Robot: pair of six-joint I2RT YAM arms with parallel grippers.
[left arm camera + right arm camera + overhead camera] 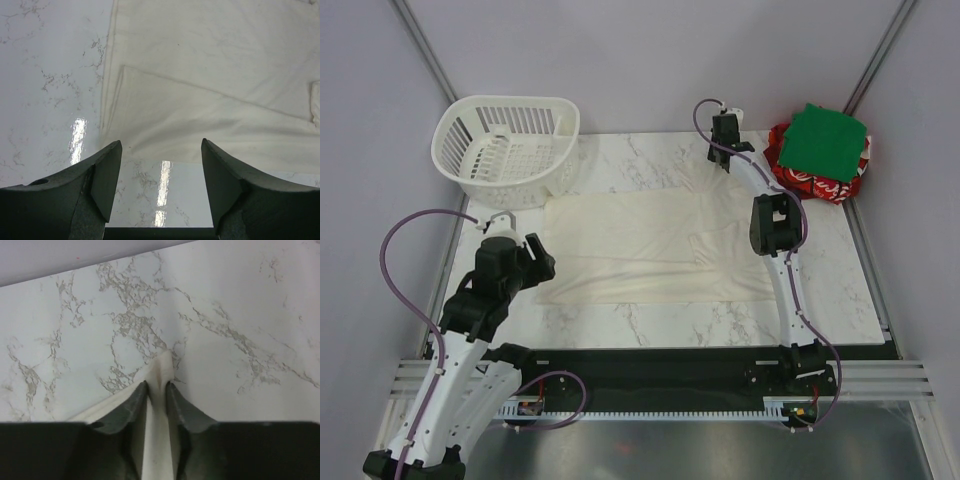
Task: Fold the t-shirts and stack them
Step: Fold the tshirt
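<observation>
The only writing in view is white lettering on the red cloth t-shirt (817,184) at the far right, too small and rumpled to read. There are three t-shirts, one basket and two claws.

At the far left corner of the glossy white bench with grey marble veining (650,322) stands a white plastic slotted basket (506,150), upright, with a curved rim and ribbed walls. Nearer than the basket, the left claw (532,262) hangs over the near left corner of the plain cream soft-cloth t-shirt (640,245). In the left wrist view its dark wedge-shaped fingers (107,175) stand well apart with nothing between them, and the shirt's hem lies just past them.

The cream t-shirt lies spread flat across the middle of the bench as a wide, lightly wrinkled rectangle, one layer folded over another. Its far left corner is just beside the basket.

At the shirt's far right edge the right claw (724,160) points down. In the right wrist view it is clamped on a thin raised ridge of the cream cloth.

At the far right corner, a plain green cloth t-shirt (828,140), folded into a flat square, lies on top of the bunched red one.
</observation>
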